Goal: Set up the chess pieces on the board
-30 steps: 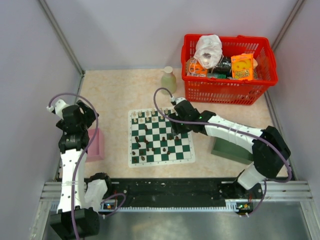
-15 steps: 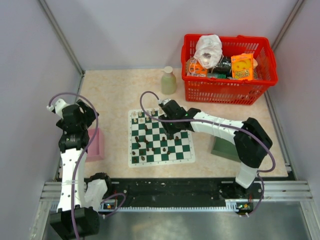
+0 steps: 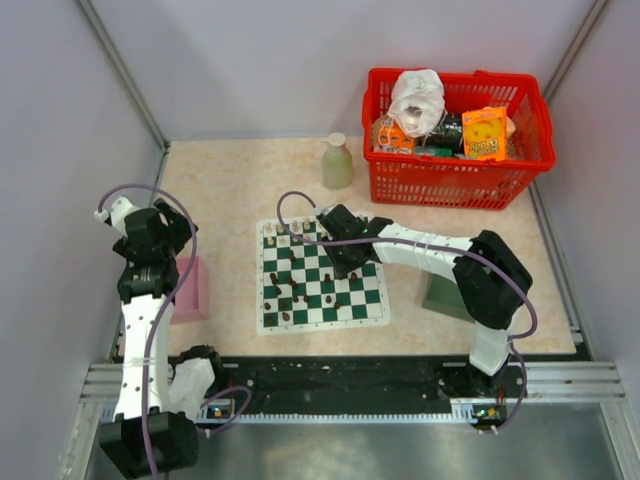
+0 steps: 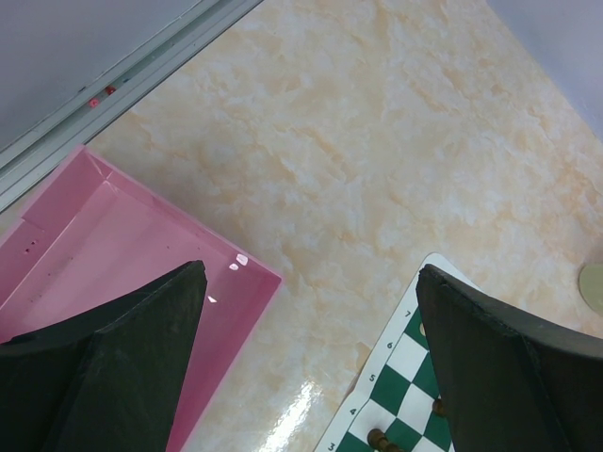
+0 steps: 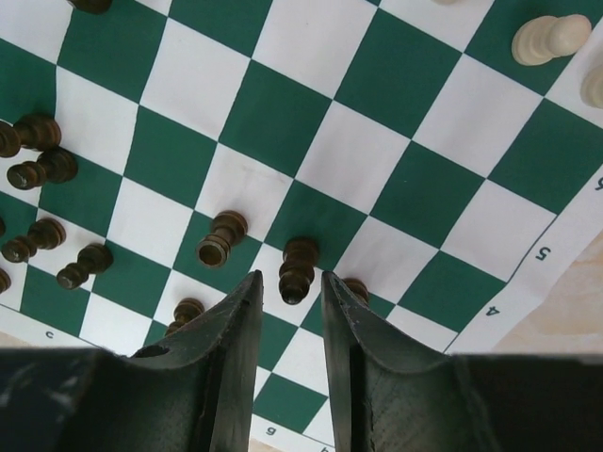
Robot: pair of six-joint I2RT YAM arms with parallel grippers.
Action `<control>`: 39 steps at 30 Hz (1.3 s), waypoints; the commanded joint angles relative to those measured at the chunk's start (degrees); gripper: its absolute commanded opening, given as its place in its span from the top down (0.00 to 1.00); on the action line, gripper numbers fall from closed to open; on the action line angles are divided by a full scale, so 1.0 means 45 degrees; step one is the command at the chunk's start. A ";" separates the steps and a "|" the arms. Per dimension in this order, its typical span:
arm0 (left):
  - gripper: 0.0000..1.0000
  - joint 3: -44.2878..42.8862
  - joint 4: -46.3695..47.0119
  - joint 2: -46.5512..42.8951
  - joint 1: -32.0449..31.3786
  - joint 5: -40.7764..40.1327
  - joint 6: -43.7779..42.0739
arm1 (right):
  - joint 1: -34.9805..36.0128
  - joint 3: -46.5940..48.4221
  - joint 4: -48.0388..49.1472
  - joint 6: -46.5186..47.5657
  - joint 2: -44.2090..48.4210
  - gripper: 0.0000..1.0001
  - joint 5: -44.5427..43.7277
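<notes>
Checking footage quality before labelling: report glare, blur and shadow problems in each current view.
Left wrist view: a bright glare patch on the tabletop beside the board, small highlights on the pink tray; the left tool's fingers are dark and featureless. Right wrist view: board and dark pieces sharp, shadows faint. Top external view: even light, pieces too small to resolve.

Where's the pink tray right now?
Top view: the pink tray sits at the table's left side, beside the left arm, left of the chessboard.
</notes>
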State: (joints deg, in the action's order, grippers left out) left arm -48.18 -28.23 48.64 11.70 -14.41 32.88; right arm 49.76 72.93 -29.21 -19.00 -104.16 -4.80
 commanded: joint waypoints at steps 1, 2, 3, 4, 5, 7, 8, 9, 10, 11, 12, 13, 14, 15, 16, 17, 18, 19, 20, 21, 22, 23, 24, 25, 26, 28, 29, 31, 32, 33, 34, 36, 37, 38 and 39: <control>0.01 -0.0034 0.0590 -0.0067 0.0094 -0.0020 -0.0081 | 0.0095 0.0669 0.0085 0.0200 -0.0212 0.72 0.0187; 0.01 -0.0015 0.0589 -0.0048 0.0114 -0.0058 -0.0081 | 0.0076 0.0708 0.0085 0.0219 -0.0213 0.73 0.0168; 0.01 -0.0015 0.0570 -0.0067 0.0095 -0.0058 -0.0081 | 0.0095 0.0708 0.0066 0.0200 -0.0252 0.74 0.0168; 0.01 -0.0035 0.0550 -0.0067 0.0114 -0.0097 -0.0100 | 0.0114 0.0728 0.0066 0.0219 -0.0252 0.77 0.0148; 0.01 -0.0035 0.0550 -0.0029 0.0114 -0.0078 -0.0120 | 0.0095 0.0728 0.0066 0.0200 -0.0271 0.80 0.0129; 0.01 -0.0015 0.0531 -0.0067 0.0114 -0.0097 -0.0100 | 0.0076 0.0766 -0.0012 0.0200 -0.0213 0.83 0.0109; 0.01 -0.0015 0.0550 -0.0048 0.0114 -0.0098 -0.0120 | 0.0114 0.0825 -0.0128 0.0219 -0.0213 0.87 0.0090; 0.01 -0.0015 0.0531 -0.0048 0.0114 -0.0078 -0.0120 | 0.0134 0.0826 -0.0149 0.0219 -0.0155 0.89 -0.0007; 0.01 -0.0035 0.0531 -0.0106 0.0114 -0.0059 -0.0101 | 0.0192 0.0903 -0.0304 0.0239 -0.0038 0.90 -0.0259; 0.01 -0.0015 0.0511 -0.0048 0.0114 -0.0058 -0.0100 | 0.0328 0.0942 -0.0421 0.0297 0.0253 0.90 -0.0494; 0.01 -0.0035 0.0511 -0.0067 0.0095 -0.0078 -0.0100 | 0.0465 0.0943 -0.0481 0.0375 0.0527 0.90 -0.0767; 0.01 -0.0015 0.0492 -0.0067 0.0114 -0.0097 -0.0100 | 0.0621 0.0962 -0.0558 0.0434 0.0819 0.90 -0.0982; 0.01 -0.0015 0.0472 -0.0087 0.0114 -0.0117 -0.0100 | 0.0739 0.1040 -0.0656 0.0454 0.1074 0.90 -0.1139; 0.01 0.0004 0.0472 -0.0087 0.0114 -0.0098 -0.0081 | 0.0875 0.1098 -0.0754 0.0473 0.1289 0.90 -0.1276; 0.01 0.0004 0.0511 -0.0087 0.0114 -0.0078 -0.0062 | 0.0992 0.1157 -0.0851 0.0473 0.1523 0.90 -0.1394; 0.01 0.0043 0.0511 -0.0106 0.0114 -0.0059 -0.0061 | 0.1129 0.1216 -0.0968 0.0415 0.1738 0.90 -0.1549; 0.01 0.0043 0.0492 -0.0106 0.0114 -0.0020 -0.0061 | 0.1285 0.1235 -0.1066 0.0395 0.1914 0.90 -0.1667; 0.01 0.0063 0.0511 -0.0126 0.0114 -0.0058 -0.0061 | 0.1422 0.1255 -0.1125 0.0318 0.2071 0.90 -0.1707; 0.01 0.0082 0.0492 -0.0126 0.0114 -0.0058 -0.0061 | 0.1559 0.1255 -0.1164 0.0240 0.2188 0.90 -0.1669; 0.01 0.0082 0.0511 -0.0165 0.0114 -0.0058 -0.0061 | 0.1753 0.1236 -0.1165 0.0142 0.2286 0.90 -0.1572; 0.01 0.0102 0.0511 -0.0165 0.0114 -0.0058 -0.0061 | 0.1949 0.1236 -0.1145 0.0025 0.2326 0.90 -0.1493; 0.01 0.0121 0.0511 -0.0184 0.0114 -0.0039 -0.0042 | 0.2241 0.1255 -0.1107 -0.0053 0.2307 0.90 -0.1376; 0.01 0.0122 0.0511 -0.0184 0.0114 -0.0039 -0.0042 | 0.2495 0.1275 -0.1048 -0.0151 0.2229 0.90 -0.1279; 0.01 0.0141 0.0511 -0.0223 0.0114 -0.0039 -0.0023 | 0.2807 0.1313 -0.0932 -0.0268 0.2093 0.90 -0.1181; 0.01 0.0122 0.0511 -0.0224 0.0114 0.0000 -0.0003 | 0.3119 0.1352 -0.0795 -0.0366 0.1937 0.90 -0.1064; 0.01 0.0161 0.0511 -0.0223 0.0114 0.0058 0.0036 | 0.3687 0.1430 -0.0443 -0.0580 0.1411 0.90 -0.0869; 0.01 0.0161 0.0511 -0.0224 0.0114 0.0097 0.0036 | 0.3882 0.1528 -0.0423 -0.0639 0.1080 0.90 -0.0751; 0.01 0.0180 0.0511 -0.0282 0.0114 0.0098 0.0017 | 0.4215 0.1781 -0.0345 -0.0737 0.0590 0.90 -0.0770; 0.01 0.0180 0.0473 -0.0301 0.0133 0.0078 -0.0022 | 0.4332 0.1860 -0.0286 -0.0757 0.0337 0.90 -0.0770; 0.01 0.0180 0.0453 -0.0340 0.0133 0.0020 -0.0022 | 0.4411 0.1957 -0.0247 -0.0777 0.0179 0.90 -0.0789; 0.01 0.0161 0.0433 -0.0399 0.0114 -0.0058 -0.0042 | 0.4489 0.2055 -0.0227 -0.0757 0.0004 0.90 -0.0809; 0.01 0.0161 0.0433 -0.0419 0.0133 -0.0136 -0.0042 | 0.4509 0.2134 -0.0169 -0.0719 -0.0309 0.90 -0.0828; 0.01 0.0180 0.0433 -0.0419 0.0133 -0.0137 -0.0042 | 0.4529 0.2192 -0.0188 -0.0679 -0.0465 0.90 -0.0886; 0.01 0.0161 0.0433 -0.0438 0.0133 -0.0098 -0.0042 | 0.4509 0.2193 -0.0188 -0.0660 -0.0563 0.90 -0.0926; 0.01 0.0141 0.0433 -0.0400 0.0133 -0.0098 -0.0061 | 0.4529 0.2212 -0.0188 -0.0621 -0.0661 0.90 -0.0945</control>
State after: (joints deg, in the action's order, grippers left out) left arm -47.83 -28.21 47.72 11.92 -14.44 32.88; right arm 70.02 79.53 -31.83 -21.28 -106.13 -8.32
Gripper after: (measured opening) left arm 0.987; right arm 0.125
